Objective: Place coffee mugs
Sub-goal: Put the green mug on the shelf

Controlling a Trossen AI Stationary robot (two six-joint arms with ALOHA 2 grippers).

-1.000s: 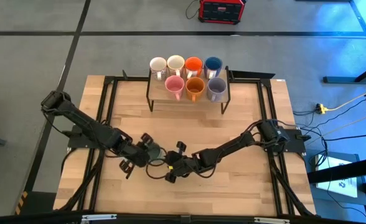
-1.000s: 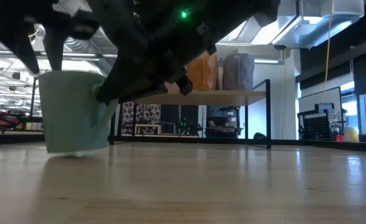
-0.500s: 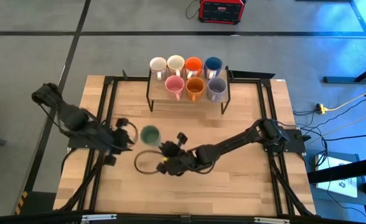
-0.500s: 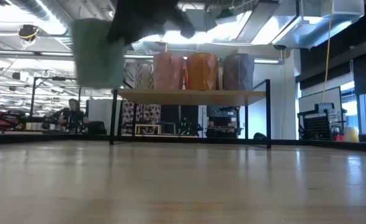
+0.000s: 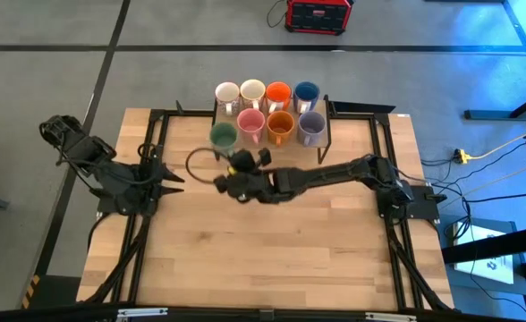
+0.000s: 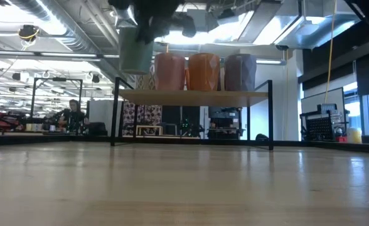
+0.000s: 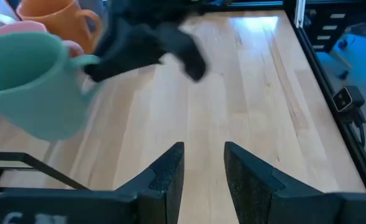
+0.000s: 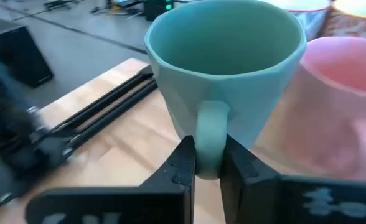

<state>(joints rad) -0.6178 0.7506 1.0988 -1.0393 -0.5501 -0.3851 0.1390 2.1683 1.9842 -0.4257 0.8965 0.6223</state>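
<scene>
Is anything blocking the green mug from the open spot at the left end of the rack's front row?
Nothing visible does. The right gripper holds the pale green mug by its handle, raised at the rack beside the pink mug. The left gripper is off to the side.

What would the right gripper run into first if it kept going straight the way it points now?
The right gripper, shut on the pale green mug by its handle, points toward the rack's left end. The pink mug stands right beside its line, so the carried mug would likely brush that first; depth is unclear.
</scene>
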